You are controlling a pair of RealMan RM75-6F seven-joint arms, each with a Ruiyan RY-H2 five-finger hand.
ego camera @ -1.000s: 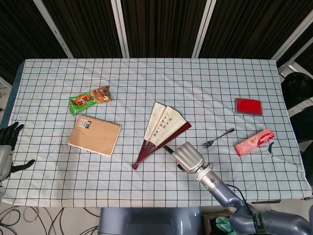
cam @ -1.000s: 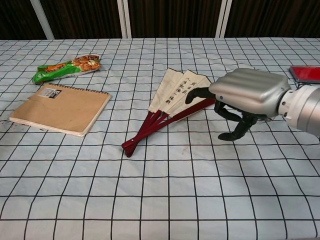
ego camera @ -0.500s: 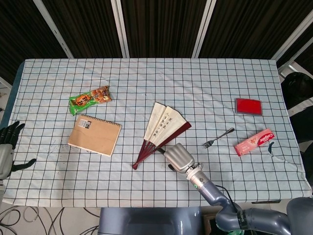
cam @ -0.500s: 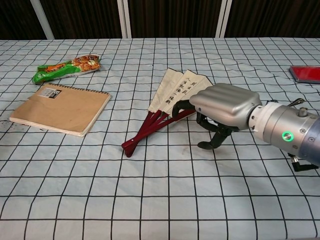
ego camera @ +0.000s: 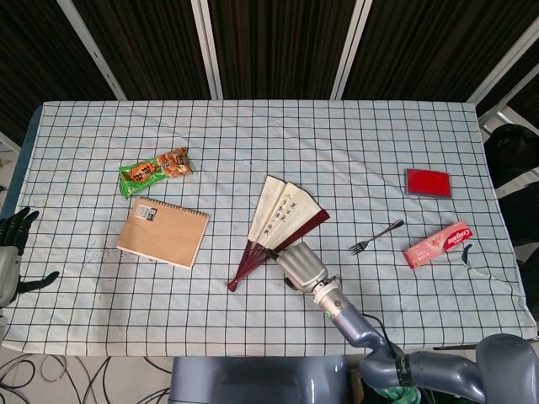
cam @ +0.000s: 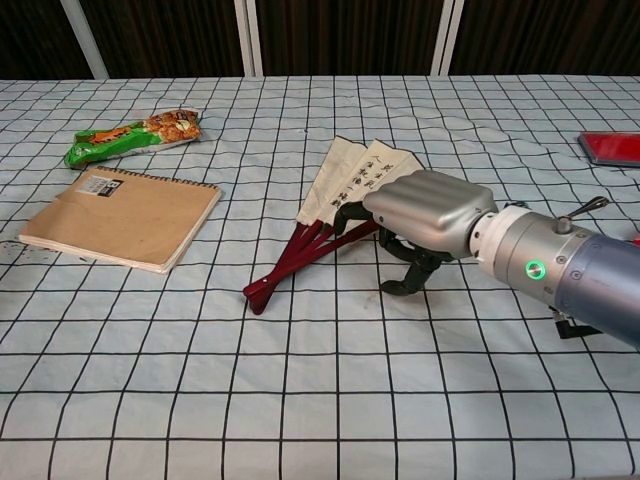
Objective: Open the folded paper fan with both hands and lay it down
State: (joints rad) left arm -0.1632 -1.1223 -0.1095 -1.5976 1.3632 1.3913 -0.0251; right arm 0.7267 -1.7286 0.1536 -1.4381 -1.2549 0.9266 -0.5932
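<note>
The paper fan (ego camera: 278, 220) (cam: 355, 185) lies partly spread mid-table, cream leaves pointing away and dark red ribs converging toward the near left. My right hand (ego camera: 301, 265) (cam: 425, 212) hovers palm down at the fan's near right edge. Its fingers (cam: 347, 214) curl down over the outer red rib, and the thumb rests on the cloth beside it. Whether the fingers touch the rib is hard to tell, and nothing is gripped. My left hand (ego camera: 13, 252) sits far off at the table's left edge, fingers spread and holding nothing.
A brown notebook (ego camera: 162, 232) (cam: 120, 217) and a green-orange snack pack (ego camera: 154, 171) (cam: 135, 135) lie left of the fan. On the right are a fork (ego camera: 376, 236), a red box (ego camera: 428, 182) (cam: 610, 147) and a pink toothpaste box (ego camera: 437, 244).
My right hand has slid left along the near side until its fingers hang over the fan's right rib. The fan has not moved. The left hand has barely shifted.
</note>
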